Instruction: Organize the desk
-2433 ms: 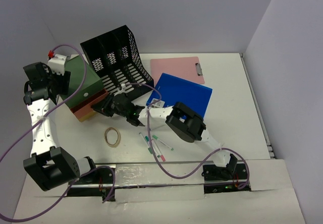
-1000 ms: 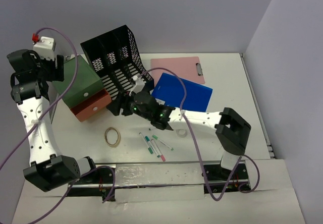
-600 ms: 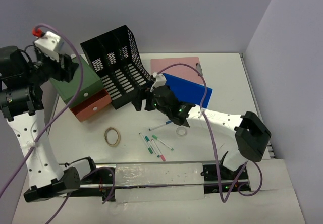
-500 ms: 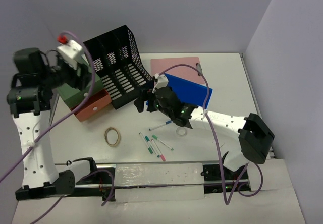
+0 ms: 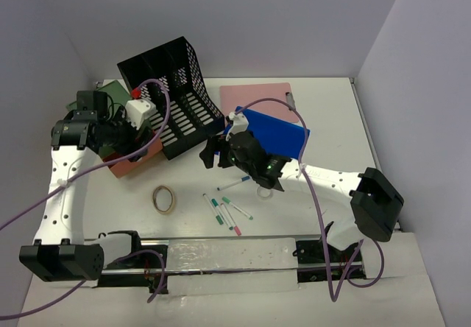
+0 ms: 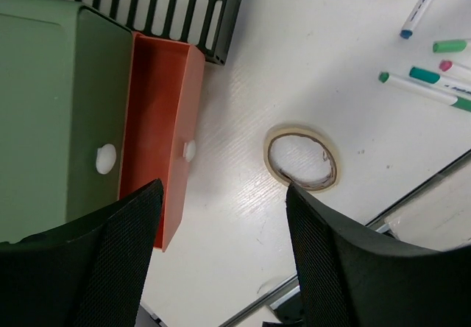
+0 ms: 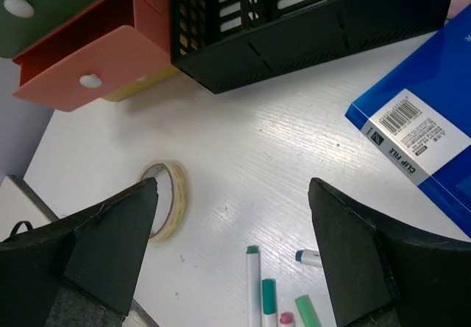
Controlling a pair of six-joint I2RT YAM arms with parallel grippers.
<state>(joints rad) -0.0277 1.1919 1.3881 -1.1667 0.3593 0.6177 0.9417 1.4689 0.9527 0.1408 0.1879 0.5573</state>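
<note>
The left tool (image 6: 224, 268) hangs spread and empty over the pulled-out orange drawer (image 6: 158, 121), likely open to take the tape roll (image 6: 302, 157) and markers (image 6: 423, 89) strewn on the white desk (image 5: 338, 143). The right tool (image 7: 232, 246), likewise released, hovers near them.

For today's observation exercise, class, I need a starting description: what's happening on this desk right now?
Two robot arms hover over a white desk. Both grippers hang open and empty: the left gripper above the pulled-out orange drawer and a tape roll, the right gripper above bare desk between the black file rack and loose markers. Markers, tape, blue folder and pink clipboard lie out unsorted.
</note>
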